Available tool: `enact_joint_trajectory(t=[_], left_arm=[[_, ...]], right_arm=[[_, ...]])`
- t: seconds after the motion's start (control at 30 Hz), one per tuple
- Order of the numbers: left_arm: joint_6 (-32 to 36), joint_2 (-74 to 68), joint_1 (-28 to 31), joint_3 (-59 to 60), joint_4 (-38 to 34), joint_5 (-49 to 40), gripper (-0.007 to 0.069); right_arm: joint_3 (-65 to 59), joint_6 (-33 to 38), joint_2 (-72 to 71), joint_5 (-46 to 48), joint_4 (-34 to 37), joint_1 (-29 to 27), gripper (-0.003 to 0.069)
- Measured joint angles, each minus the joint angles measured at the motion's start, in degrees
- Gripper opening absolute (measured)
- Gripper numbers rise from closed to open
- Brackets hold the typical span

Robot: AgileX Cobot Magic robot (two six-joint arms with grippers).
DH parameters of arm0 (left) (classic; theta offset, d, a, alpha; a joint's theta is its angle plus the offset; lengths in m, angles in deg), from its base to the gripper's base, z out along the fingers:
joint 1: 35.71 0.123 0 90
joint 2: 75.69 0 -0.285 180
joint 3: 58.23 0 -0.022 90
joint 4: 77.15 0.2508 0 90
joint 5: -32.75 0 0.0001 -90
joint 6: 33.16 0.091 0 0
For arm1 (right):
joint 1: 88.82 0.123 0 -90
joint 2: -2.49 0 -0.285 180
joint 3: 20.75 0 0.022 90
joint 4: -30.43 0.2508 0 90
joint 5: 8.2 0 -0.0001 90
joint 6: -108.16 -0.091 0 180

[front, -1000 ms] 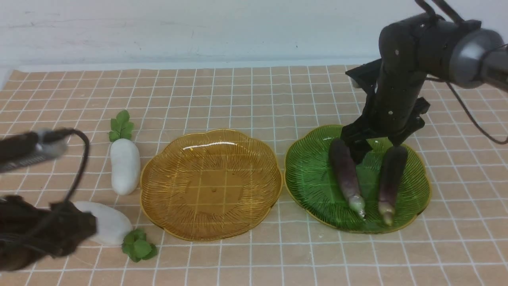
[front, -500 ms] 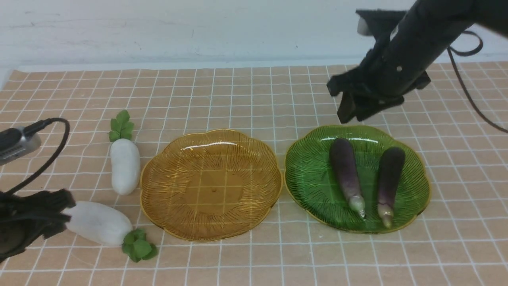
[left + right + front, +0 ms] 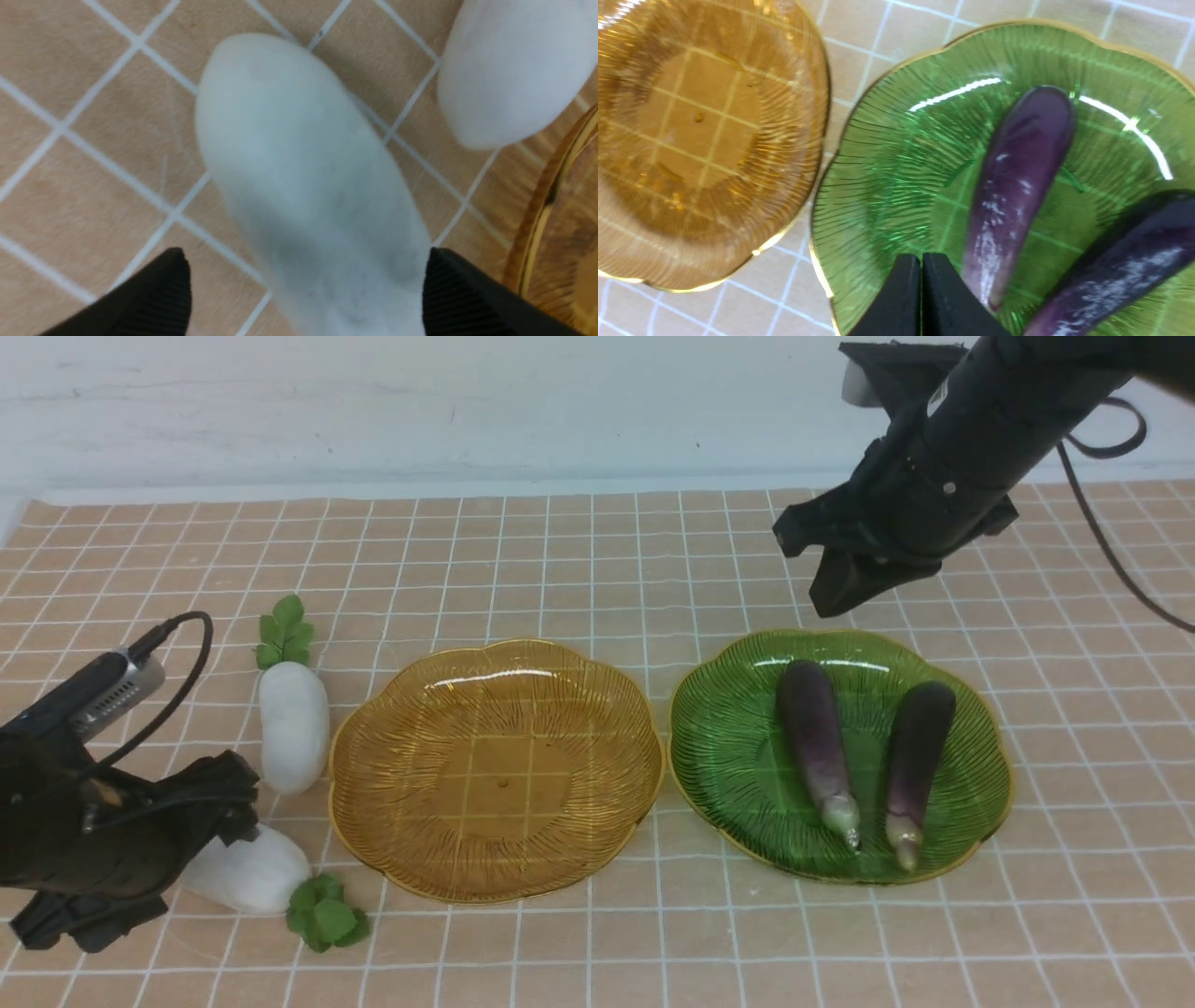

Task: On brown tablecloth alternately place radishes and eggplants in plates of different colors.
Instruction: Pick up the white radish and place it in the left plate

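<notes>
Changeover.
Lifts right gripper [image 3: 921, 280], pressed shut, off slender dark-purple eggplants [image 3: 815, 737] in green glass plate [image 3: 719, 728], brown grid tablecloth's [image 3: 560, 560] right side; spreads left gripper [image 3: 303, 294] astride plump white radish [image 3: 299, 163] near front-left corner, likely bound for amber plate [image 3: 495, 775].

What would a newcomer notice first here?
The green plate on the right, with one eggplant beside a second eggplant in it, while the amber plate in the middle holds nothing. At front left, the left gripper stands open astride the near radish; the right gripper hangs shut, raised over the green plate.
</notes>
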Motion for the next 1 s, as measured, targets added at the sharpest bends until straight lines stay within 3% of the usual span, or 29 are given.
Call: enact_joint_trajectory(t=[0.13,0.33,0.4,0.53,0.57,0.7,0.87,1.0], left_arm=[[-0.3,-2.8,0.0,-0.1,-1.5,5.5,0.0666],[-0.5,-8.0,0.0,-0.4,-1.9,8.1,0.0668],[-0.4,-9.5,0.0,-0.7,-1.7,8.2,0.0633],[1.0,-9.5,0.0,-1.0,-1.4,6.7,0.0493],[2.3,-9.1,0.0,-1.4,-1.4,4.9,0.0443],[8.9,-5.4,-0.5,-5.0,-2.0,-7.4,0.0388],[18.7,-3.1,-3.9,-13.3,-4.0,-17.3,0.0386],[25.6,-6.2,-11.1,-23.1,-7.5,-20.6,0.0387]], right_arm=[[0.0,0.1,0.0,0.0,-0.5,0.0,-0.0005],[0.0,0.2,0.0,0.0,-0.7,0.0,-0.0005],[0.0,0.4,0.0,0.0,-0.9,0.0,-0.0005],[0.0,0.9,0.0,0.0,-1.2,0.0,-0.0005],[0.0,1.2,0.0,0.0,-1.4,0.0,-0.0005],[0.0,1.4,0.0,0.0,-2.5,0.0,-0.0005],[0.0,1.4,-1.1,0.1,-3.5,0.0,-0.0005],[0.0,1.4,-6.0,0.2,-4.0,0.0,-0.0005]])
